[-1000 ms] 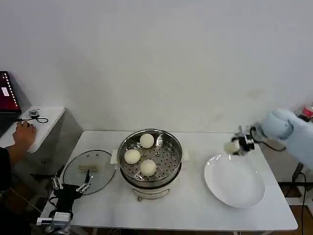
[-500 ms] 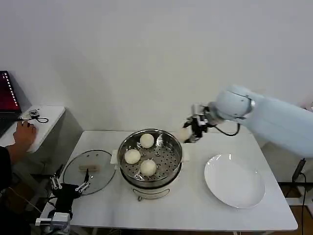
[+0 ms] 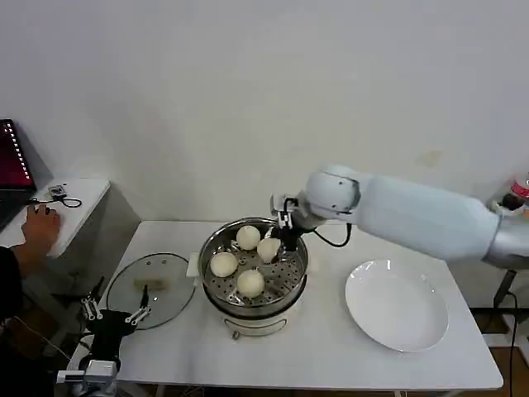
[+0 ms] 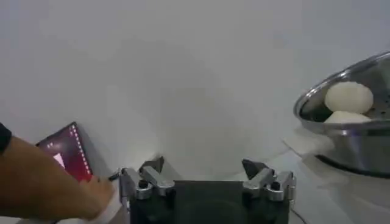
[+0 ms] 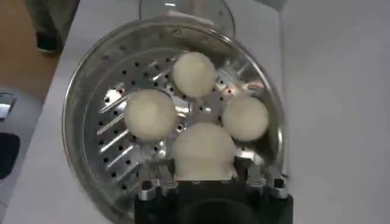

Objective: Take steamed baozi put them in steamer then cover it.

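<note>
Four round off-white baozi (image 5: pixel 195 73) in the shiny steel steamer (image 5: pixel 85 128) per right wrist view; right gripper (image 3: pixel 281 234) grips one, moved from the white plate (image 3: pixel 397 306); left gripper (image 4: pixel 207 176) spread wide.

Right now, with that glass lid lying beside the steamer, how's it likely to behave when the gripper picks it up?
The glass lid looks rigid but probably breakable. Its smooth dome seems slippery, so the tan bar handle on top is likely the safest grip. It lies flat on the table, near the open left gripper.

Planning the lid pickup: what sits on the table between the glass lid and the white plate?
In the head view, the steamer stands between the glass lid and the plate, with the right gripper holding a bun over its tray.
</note>
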